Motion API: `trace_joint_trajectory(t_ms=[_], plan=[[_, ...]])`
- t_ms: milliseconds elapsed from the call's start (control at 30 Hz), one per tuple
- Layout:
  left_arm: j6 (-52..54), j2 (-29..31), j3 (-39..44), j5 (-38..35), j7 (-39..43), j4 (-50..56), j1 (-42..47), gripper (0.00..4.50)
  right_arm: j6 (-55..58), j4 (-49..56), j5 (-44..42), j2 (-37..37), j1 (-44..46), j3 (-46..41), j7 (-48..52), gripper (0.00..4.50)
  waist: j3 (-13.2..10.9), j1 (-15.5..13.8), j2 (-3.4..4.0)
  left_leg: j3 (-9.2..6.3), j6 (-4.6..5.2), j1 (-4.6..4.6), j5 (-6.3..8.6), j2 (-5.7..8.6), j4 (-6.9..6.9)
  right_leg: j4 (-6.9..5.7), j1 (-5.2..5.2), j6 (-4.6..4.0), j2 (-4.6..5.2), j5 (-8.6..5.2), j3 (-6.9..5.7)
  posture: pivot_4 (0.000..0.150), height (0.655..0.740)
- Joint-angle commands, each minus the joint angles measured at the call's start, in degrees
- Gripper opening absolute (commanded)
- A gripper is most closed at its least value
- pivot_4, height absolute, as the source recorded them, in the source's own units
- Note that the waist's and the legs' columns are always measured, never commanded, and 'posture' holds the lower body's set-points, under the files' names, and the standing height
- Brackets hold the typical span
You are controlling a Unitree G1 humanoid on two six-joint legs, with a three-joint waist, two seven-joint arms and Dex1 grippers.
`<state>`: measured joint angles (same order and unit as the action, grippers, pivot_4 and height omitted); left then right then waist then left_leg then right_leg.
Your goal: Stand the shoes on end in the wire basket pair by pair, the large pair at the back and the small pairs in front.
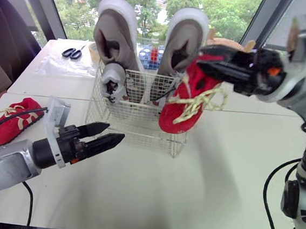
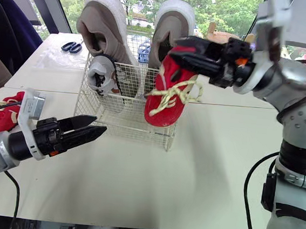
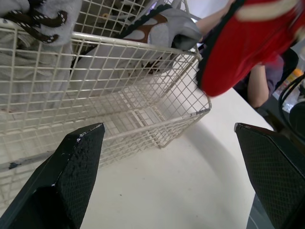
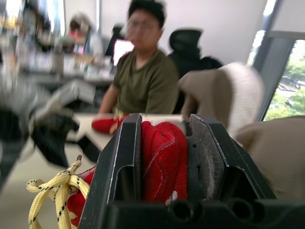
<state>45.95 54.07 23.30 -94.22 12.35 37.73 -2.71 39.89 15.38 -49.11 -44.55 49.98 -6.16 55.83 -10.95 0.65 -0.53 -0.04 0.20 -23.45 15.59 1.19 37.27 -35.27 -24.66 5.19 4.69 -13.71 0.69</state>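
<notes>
My right gripper point(image 1: 207, 63) is clamped on the red shoe point(image 1: 183, 109), holding it in the air, toe down, at the front right corner of the wire basket point(image 1: 141, 120). From the head views the toe overlaps the basket's front wall and I cannot tell whether it is inside the rim. The left wrist view settles it. There the shoe hangs upper toward the camera, just outside that corner and apart from the wire. The right wrist view gives me the grip itself, with both fingers point(image 4: 125, 157) pressed against red fabric and the yellow laces point(image 4: 59, 188) dangling loose beside them. Past them a person point(image 4: 143, 78) in an olive shirt sits at the table's far side.

My left gripper point(image 1: 115, 131) hovers over the table point(image 1: 189, 188) near the basket's front left, fingers spread and holding nothing.

In the basket the large grey pair point(image 1: 115, 32) stands on end along the back. One small grey shoe point(image 1: 113, 81) stands in the front left. The other red shoe point(image 1: 14, 120) lies on the table well to the left. Scissors point(image 1: 72, 52) rest on the table behind.
</notes>
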Motion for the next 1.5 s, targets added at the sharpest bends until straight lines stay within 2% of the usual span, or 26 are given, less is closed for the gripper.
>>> trace_joint_trajectory(t_ms=[33, 300, 467, 567, 633, 700, 800, 967, 1033, 1100, 1200, 1333, 1433, 1500], plan=[[0.2, 0.8, 0.4, -0.1, 0.8, 0.2, 0.3, 4.47, -4.0, 3.4, 4.2, -0.3, -0.8, 1.8, 1.6, 1.24, 0.0, -0.1, 0.00, 0.00, 0.00, 0.00, 0.00, 0.01, 0.01, 0.00, 0.01, 0.07, 0.00, 0.04, 0.00, 0.150, 0.7400], [0.4, 0.5, 0.5, -0.1, 0.7, 0.6, 0.3, 4.47, -11.4, 6.1, 14.1, 1.3, -8.2, 9.7, 3.8, 1.24, 0.0, -0.1, -0.08, -0.03, -0.05, 0.07, -0.03, 0.00, 0.02, -0.01, 0.11, 0.14, -0.03, 0.08, -0.04, 0.150, 0.7400], [-0.4, 0.6, 1.5, 3.2, -0.3, 1.7, 0.9, 4.47, -12.8, 5.7, 16.2, 1.7, -11.3, 10.6, 4.4, 1.24, 0.0, -0.2, -0.08, -0.03, -0.11, 0.07, -0.07, 0.03, 0.06, -0.02, 0.12, 0.15, -0.02, 0.08, -0.04, 0.150, 0.7400], [-0.8, 1.2, 3.5, 6.0, 0.9, 1.6, 1.0, 4.50, -9.4, 4.3, 12.0, 1.4, -8.9, 7.3, 4.4, 2.51, 0.1, -0.2, -0.08, -0.04, -0.12, 0.07, -0.08, 0.03, 0.08, -0.03, 0.13, 0.15, -0.04, 0.08, -0.06, 0.150, 0.7400], [0.4, 2.1, 6.1, 3.1, 3.2, 0.3, 0.0, 4.50, -4.8, 3.7, 5.6, 2.2, -6.3, 3.5, 3.1, 3.65, 0.0, 0.0, -0.08, -0.05, -0.14, 0.07, -0.09, 0.03, 0.09, -0.06, 0.13, 0.15, -0.04, 0.09, -0.06, 0.150, 0.7400], [1.0, 2.9, 8.0, 3.0, 4.4, -0.9, -0.9, 4.50, -1.4, 4.1, 2.1, 1.7, -5.3, 1.9, 2.9, 4.36, 0.0, 0.1, -0.07, -0.05, -0.14, 0.07, -0.09, 0.02, 0.10, -0.10, 0.11, 0.15, -0.04, 0.08, -0.06, 0.150, 0.7400], [1.6, 3.7, 10.0, 4.6, 5.9, -2.3, -2.0, 4.50, 2.7, 3.8, -0.4, -0.2, -4.3, 0.4, 2.8, 4.36, 0.0, 0.0, -0.07, -0.08, -0.14, 0.11, -0.09, -0.02, 0.04, -0.12, 0.11, 0.14, -0.08, 0.08, -0.09, 0.150, 0.7400], [2.6, 4.7, 13.8, 5.6, 8.1, -4.3, -3.1, 4.50, 11.8, -1.3, -12.5, -2.0, 2.6, -7.0, 1.0, 4.36, 0.0, 0.0, -0.06, -0.09, -0.16, 0.10, -0.11, -0.02, 0.09, -0.17, 0.11, 0.13, -0.06, 0.08, -0.10, 0.150, 0.7400], [2.5, 6.1, 16.9, 8.4, 6.9, -7.7, -2.3, 4.50, 15.9, -4.5, -18.1, -3.4, 6.1, -9.4, 1.9, 4.36, 0.0, 0.0, -0.07, -0.09, -0.16, 0.10, -0.11, -0.02, 0.10, -0.19, 0.11, 0.13, -0.05, 0.07, -0.09, 0.150, 0.7400], [1.8, 7.7, 18.6, 13.5, 2.2, -12.3, -0.2, 4.50, 19.1, -6.0, -20.7, -5.6, 8.4, -9.5, 4.6, 4.36, 0.0, -0.1, -0.07, -0.14, -0.16, 0.10, -0.11, -0.03, 0.07, -0.19, 0.09, 0.09, -0.06, 0.05, -0.15, 0.150, 0.7400], [6.3, 13.3, 14.7, 23.5, -8.2, -21.7, 3.9, 4.50, 17.2, -3.8, -14.6, -10.4, 8.4, -3.4, 13.9, 4.36, 0.0, 0.0, -0.08, -0.18, -0.16, 0.11, -0.11, -0.04, 0.06, -0.20, 0.11, 0.10, -0.08, 0.05, -0.20, 0.150, 0.7400], [15.0, 18.1, 8.2, 31.7, -15.5, -29.0, 7.9, 4.50, 12.0, -2.9, -8.1, -12.0, 8.6, 2.6, 22.1, 4.36, 0.0, 0.4, -0.06, -0.03, -0.14, 0.15, -0.11, -0.01, 0.06, -0.28, 0.09, 0.22, -0.15, 0.11, -0.18, 0.150, 0.7400], [18.2, 22.2, 6.8, 37.0, -12.1, -30.6, 8.7, 4.50, 10.3, -3.6, -6.3, -11.1, 9.3, 4.1, 24.6, 4.36, 0.0, 0.4, -0.17, -0.01, -0.15, 0.05, -0.11, -0.02, 0.06, -0.36, -0.08, 0.42, -0.26, 0.22, -0.19, 0.150, 0.7400], [19.7, 25.0, 4.3, 38.0, -5.8, -32.4, 10.4, 4.50, 9.6, -4.1, -5.5, -10.4, 9.3, 4.8, 25.8, 4.36, -0.1, 0.2, -0.36, 0.02, -0.20, 0.01, -0.14, -0.02, 0.07, -0.59, -0.22, 0.42, -0.22, 0.22, -0.20, 0.150, 0.7400]])
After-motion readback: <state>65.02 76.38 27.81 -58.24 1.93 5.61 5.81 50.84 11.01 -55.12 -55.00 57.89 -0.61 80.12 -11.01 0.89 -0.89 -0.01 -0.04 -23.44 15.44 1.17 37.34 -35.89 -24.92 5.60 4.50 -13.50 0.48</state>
